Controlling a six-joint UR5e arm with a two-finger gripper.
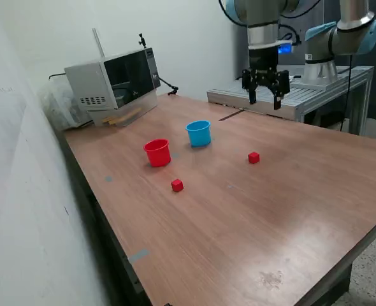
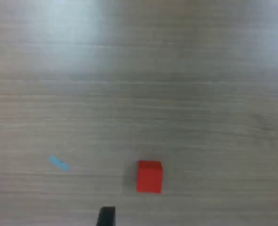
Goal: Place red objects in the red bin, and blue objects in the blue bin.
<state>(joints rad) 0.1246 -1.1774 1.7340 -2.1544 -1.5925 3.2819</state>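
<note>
Two small red cubes lie on the wooden table: one (image 1: 253,157) toward the exterior view's right, the other (image 1: 177,185) nearer the front. The red cup (image 1: 157,153) and the light blue cup (image 1: 199,133) stand upright side by side near the table's middle. No blue cubes are visible. My gripper (image 1: 264,95) hangs open and empty high above the table's far side, well above and behind the right red cube. In the wrist view one red cube (image 2: 150,176) lies on the wood, with a dark fingertip (image 2: 106,216) at the frame edge.
A microwave (image 1: 115,81) stands at the back on the exterior view's left, near the wall. A metal-framed bench (image 1: 290,99) with a second arm's base (image 1: 318,70) is behind the table. A small blue tape mark (image 2: 60,163) is on the wood.
</note>
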